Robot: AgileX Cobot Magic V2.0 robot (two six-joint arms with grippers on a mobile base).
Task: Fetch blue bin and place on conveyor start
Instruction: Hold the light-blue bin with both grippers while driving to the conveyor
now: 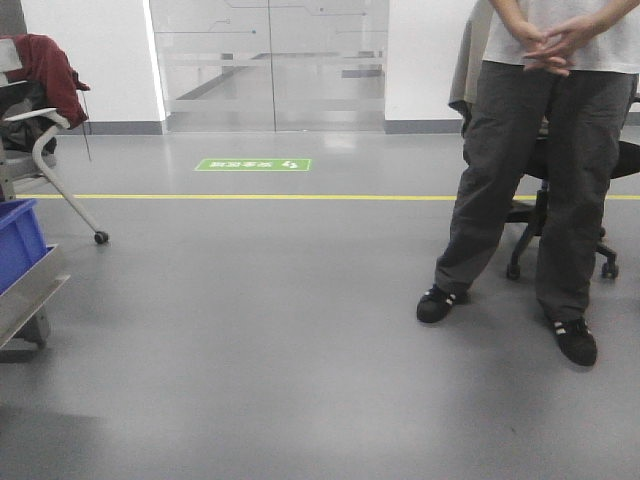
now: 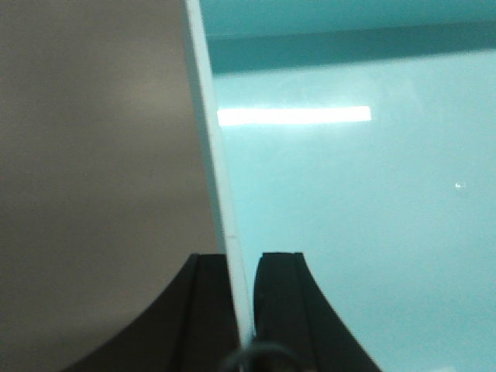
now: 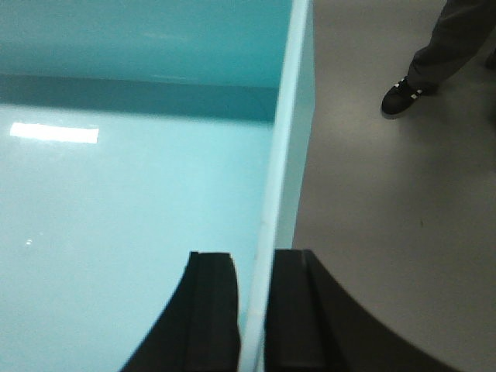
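The left pincer [image 2: 244, 263] is closed on a side wall of the blue bin [image 2: 349, 194]: in the left wrist view, one dark finger [image 2: 211, 310] sits outside the thin pale rim at lower centre and the other sits inside it, with both touching the wall. The bin's pale aqua interior fills the right of that frame, and a bright strip of reflected light [image 2: 294, 115] lies across its bottom. Grey floor [image 2: 93, 155] fills the left of the frame beyond the wall. The right pincer [image 3: 254, 263] is likewise clamped on the blue bin [image 3: 139, 217] in the right wrist view. One finger [image 3: 213, 310] is inside the rim and one outside, at lower centre. The interior occupies the left of the frame, and floor [image 3: 372, 232] occupies the right. A black shoe [image 3: 403, 97] of a person is visible at the upper right. The bin is thus held by two walls, one in each pincer. In the front-facing view, a person [image 1: 545, 150] in dark trousers stands at the right with clasped hands, in front of an office chair [image 1: 625, 155]. A dark blue bin [image 1: 18, 240] rests on a steel rail [image 1: 30, 295] at the left edge. A yellow line [image 1: 250, 197] crosses the floor, and a green floor marking [image 1: 253, 164] lies before the glass doors [image 1: 270, 65] at upper centre.
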